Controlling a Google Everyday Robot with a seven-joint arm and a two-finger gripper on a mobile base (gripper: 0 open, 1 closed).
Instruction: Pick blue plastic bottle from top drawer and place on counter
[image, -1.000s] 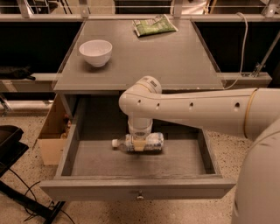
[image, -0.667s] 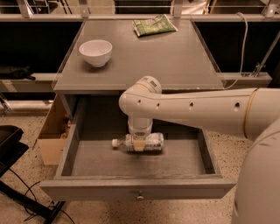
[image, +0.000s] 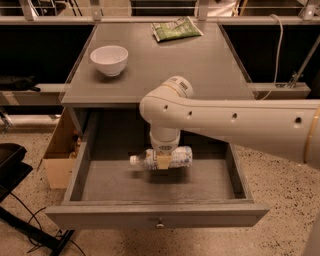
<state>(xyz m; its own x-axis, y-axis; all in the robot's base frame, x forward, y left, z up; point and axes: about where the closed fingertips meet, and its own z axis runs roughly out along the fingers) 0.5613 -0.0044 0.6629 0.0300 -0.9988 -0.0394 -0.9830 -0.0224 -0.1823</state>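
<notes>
The blue plastic bottle (image: 181, 157) lies on its side, white cap to the left, inside the open top drawer (image: 150, 214). My gripper (image: 162, 163) reaches straight down from the white arm into the drawer. It is shut on the bottle's middle and holds it a little above the drawer floor, with a shadow beneath. The grey counter (image: 200, 65) is right behind and above the drawer.
A white bowl (image: 109, 59) stands at the counter's left. A green snack packet (image: 176, 28) lies at its back edge. An open cardboard box (image: 59, 150) sits on the floor left of the cabinet, beside a black stand (image: 12, 167). The drawer knob (image: 159, 223) faces front.
The bottle and gripper have risen slightly from the drawer floor. The arm has also shifted to the right.
</notes>
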